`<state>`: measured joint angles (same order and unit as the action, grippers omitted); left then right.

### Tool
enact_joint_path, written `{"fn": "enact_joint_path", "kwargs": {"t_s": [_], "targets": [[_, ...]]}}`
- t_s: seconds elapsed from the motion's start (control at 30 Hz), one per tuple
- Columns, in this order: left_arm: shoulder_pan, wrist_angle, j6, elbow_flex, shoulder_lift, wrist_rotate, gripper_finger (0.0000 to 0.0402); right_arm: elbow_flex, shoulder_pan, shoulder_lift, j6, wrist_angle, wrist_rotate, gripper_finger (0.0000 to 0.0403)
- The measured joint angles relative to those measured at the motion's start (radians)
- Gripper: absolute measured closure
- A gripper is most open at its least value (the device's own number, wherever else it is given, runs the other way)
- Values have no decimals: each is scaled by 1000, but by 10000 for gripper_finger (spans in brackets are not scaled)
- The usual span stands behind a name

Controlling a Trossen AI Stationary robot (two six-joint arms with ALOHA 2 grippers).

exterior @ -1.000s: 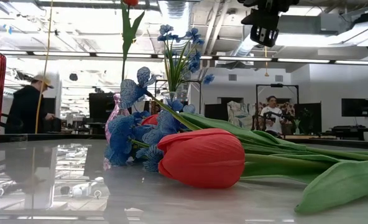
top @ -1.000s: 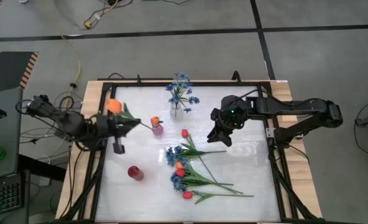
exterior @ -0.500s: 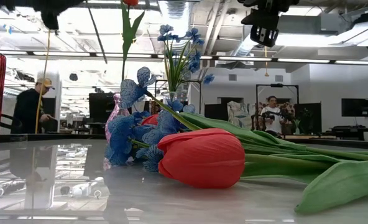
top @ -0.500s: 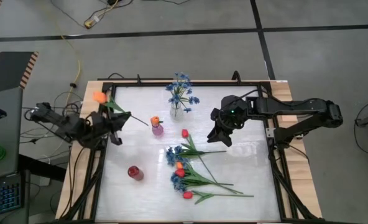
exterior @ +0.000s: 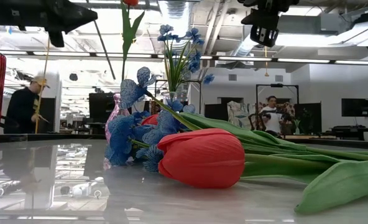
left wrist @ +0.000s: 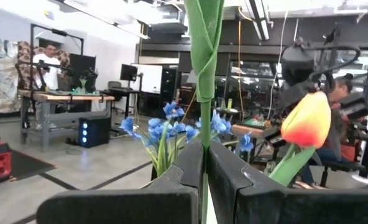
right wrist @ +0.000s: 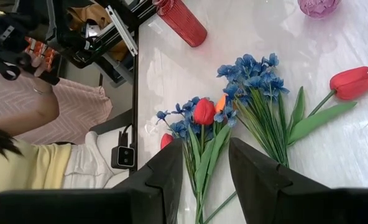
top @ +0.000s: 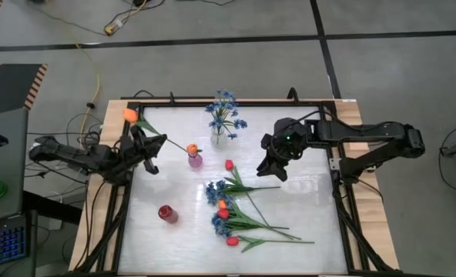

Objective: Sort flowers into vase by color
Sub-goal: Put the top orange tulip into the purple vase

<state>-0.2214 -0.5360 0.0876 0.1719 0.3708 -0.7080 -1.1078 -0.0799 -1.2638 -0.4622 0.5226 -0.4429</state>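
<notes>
One orange tulip (top: 130,115) is pinched by its stem in the left tool (top: 141,144); right tool (top: 275,168) hovers spread.

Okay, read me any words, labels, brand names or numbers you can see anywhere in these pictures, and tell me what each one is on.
No readable text in any view.
Red vase, pink vase, clear vase: no labels.
Screens in the room behind the table: too small and blurred to read.
</notes>
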Motion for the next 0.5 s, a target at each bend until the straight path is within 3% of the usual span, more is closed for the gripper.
{"fn": "enact_joint_path", "kwargs": {"t_s": [0.5], "targets": [[74,-32,-93,0,195,30,401,0,0,0,0,0,0,246]]}}
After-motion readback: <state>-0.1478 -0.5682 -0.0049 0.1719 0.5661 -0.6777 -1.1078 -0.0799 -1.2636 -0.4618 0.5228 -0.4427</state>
